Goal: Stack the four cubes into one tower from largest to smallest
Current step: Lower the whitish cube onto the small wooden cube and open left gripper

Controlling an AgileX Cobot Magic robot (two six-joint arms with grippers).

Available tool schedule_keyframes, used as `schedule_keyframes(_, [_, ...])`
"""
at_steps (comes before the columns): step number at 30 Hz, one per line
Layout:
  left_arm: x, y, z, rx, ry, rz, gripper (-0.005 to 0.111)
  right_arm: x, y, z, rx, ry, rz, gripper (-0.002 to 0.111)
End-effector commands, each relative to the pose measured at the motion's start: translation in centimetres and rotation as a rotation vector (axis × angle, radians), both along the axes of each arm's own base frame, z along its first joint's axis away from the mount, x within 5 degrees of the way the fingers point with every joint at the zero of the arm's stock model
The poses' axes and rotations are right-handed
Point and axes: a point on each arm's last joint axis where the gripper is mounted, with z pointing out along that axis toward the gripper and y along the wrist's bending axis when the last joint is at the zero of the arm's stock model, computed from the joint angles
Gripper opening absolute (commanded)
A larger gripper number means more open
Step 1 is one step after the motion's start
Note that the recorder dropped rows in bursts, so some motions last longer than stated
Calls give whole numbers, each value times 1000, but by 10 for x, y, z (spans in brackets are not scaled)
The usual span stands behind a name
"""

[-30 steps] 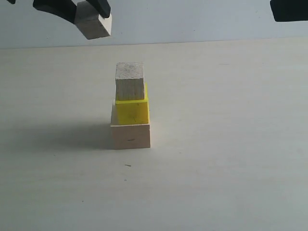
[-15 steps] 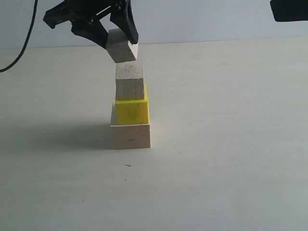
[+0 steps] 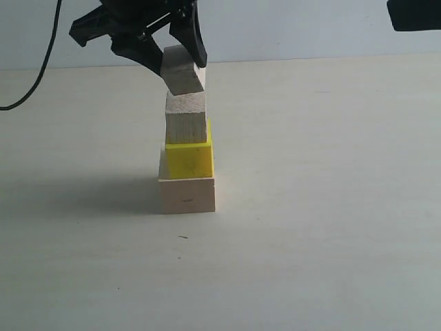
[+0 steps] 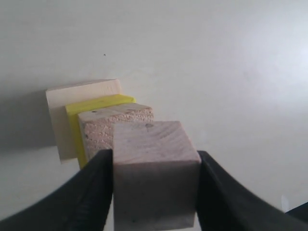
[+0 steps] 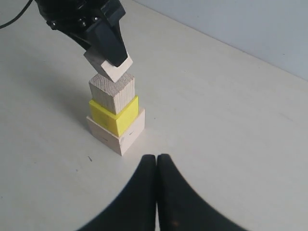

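Three cubes stand stacked on the table: the large pale wooden cube (image 3: 187,194) with a small dark mark at the bottom, the yellow cube (image 3: 189,157) on it, the tan wooden cube (image 3: 186,118) on top. My left gripper (image 3: 180,65) is shut on the smallest whitish cube (image 3: 183,70), which hangs tilted with its lower corner at or just above the tan cube's top. The left wrist view shows that whitish cube (image 4: 155,171) clamped between both fingers above the stack (image 4: 115,120). My right gripper (image 5: 157,160) is shut and empty, hovering off to the side of the stack (image 5: 115,113).
A black cable (image 3: 38,65) trails from the left arm over the table's far left. The right arm's dark body (image 3: 413,14) sits at the top right corner of the exterior view. The pale tabletop (image 3: 324,207) spreads around the stack.
My left gripper has carried the whitish cube from high at the upper left down and rightward onto the line of the stack. The three stacked cubes and the right arm have not moved.
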Motion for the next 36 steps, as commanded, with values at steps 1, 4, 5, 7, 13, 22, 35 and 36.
schedule_keyframes(1, [0,0,3,5,-19,4,0,1,-1,0,-5,-12,-5,0])
schedule_keyframes(4, [0,0,3,12,-22,7,0,1,-1,0,-5,-12,-5,0])
schedule_keyframes(5, [0,0,3,14,-24,7,0,1,-1,0,-5,-12,-5,0])
schedule_keyframes(7, [1,1,3,26,-31,10,0,1,-1,0,-5,-12,-5,0])
schedule_keyframes(13, [1,2,3,28,-29,22,0,1,-2,0,-12,-17,-7,0])
schedule_keyframes(22, [-5,-6,2,46,-41,1,0,1,-2,0,-12,-17,-7,0])
schedule_keyframes(35, [-7,-3,-15,84,7,1,0,1,-2,-1,-16,-11,-7,0])
schedule_keyframes(36, [-7,-3,-15,84,7,1,0,1,-2,-1,-16,-11,-7,0])
